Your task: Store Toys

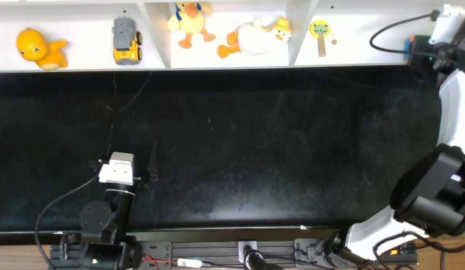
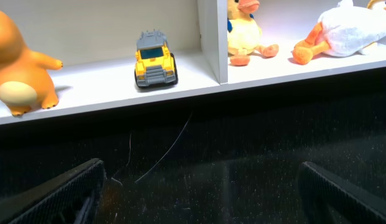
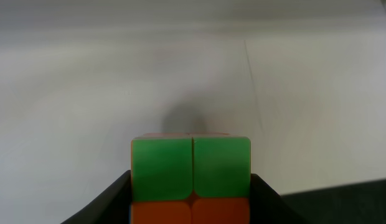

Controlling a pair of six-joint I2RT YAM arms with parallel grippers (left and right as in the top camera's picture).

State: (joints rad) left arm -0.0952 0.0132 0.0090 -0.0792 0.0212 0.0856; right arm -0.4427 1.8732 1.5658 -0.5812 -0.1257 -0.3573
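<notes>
1. The left gripper stood wide open, its fingers far apart with nothing between them and only the black mat beneath.
2. The left arm sat folded low at about 7 o'clock on the mat, its wrist near its own base and aimed toward 12 o'clock, where the white shelf ran along the mat's far edge.
3. Well apart from those open fingers, the shelf's bays held, from 10 o'clock round to 1 o'clock, an orange toy figure, a yellow toy truck, an upright plush duck, a white plush goose lying on its side, and a small rattle toy.
4. The right gripper was closed onto a puzzle cube, one finger pressed to each side, with a green face and an orange face showing.
5. The cube sat squarely between the fingertips, in front of a plain white surface that carried its shadow; whether it touched that surface could not be told.
6. The right arm rose from 4 o'clock and stretched along the mat's right edge to about 2 o'clock, beside the shelf's right end.
</notes>
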